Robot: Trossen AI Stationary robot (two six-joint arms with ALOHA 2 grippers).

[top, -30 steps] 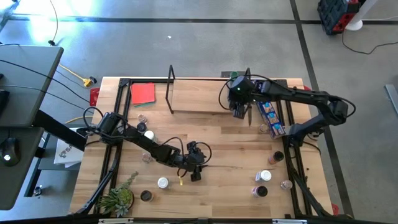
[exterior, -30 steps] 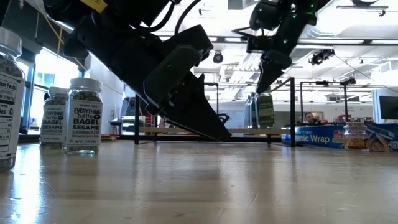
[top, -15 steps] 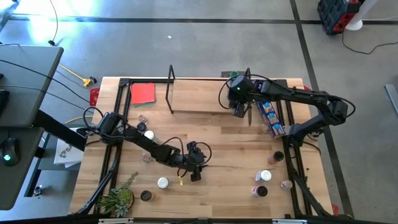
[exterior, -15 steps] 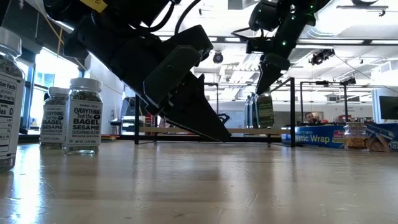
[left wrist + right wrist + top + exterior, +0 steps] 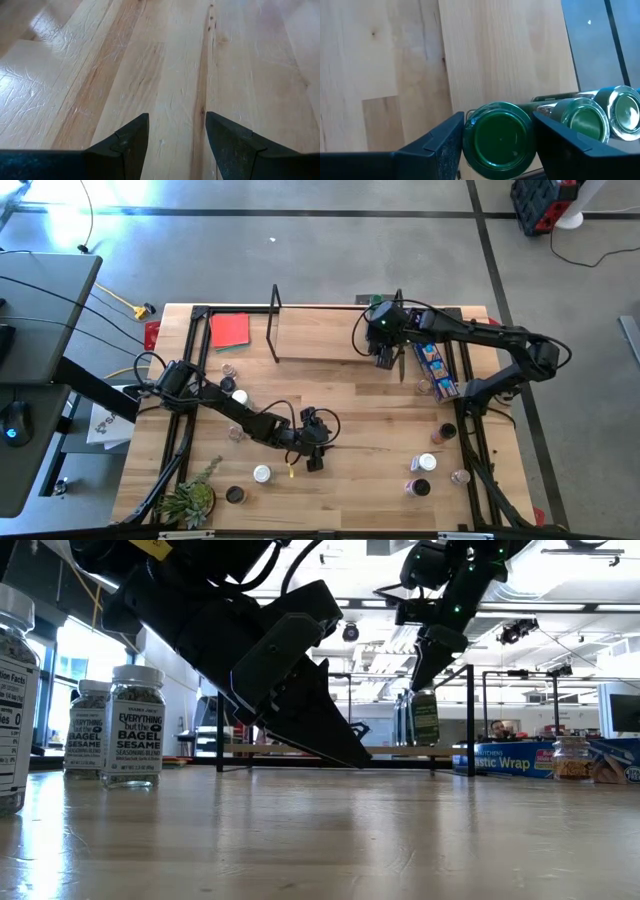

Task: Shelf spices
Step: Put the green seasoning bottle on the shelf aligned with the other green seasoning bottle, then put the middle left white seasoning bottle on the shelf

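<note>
The right gripper (image 5: pixel 383 358) hangs over the right end of the shelf (image 5: pixel 320 343), its fingers (image 5: pixel 437 145) spread either side of a green-lidded spice jar (image 5: pixel 499 140); whether they touch it I cannot tell. The jar stands upright, lid up, beside two more green-topped jars (image 5: pixel 583 120). The left gripper (image 5: pixel 316 462) rests low over bare tabletop (image 5: pixel 170 65), jaws parted and empty.
</note>
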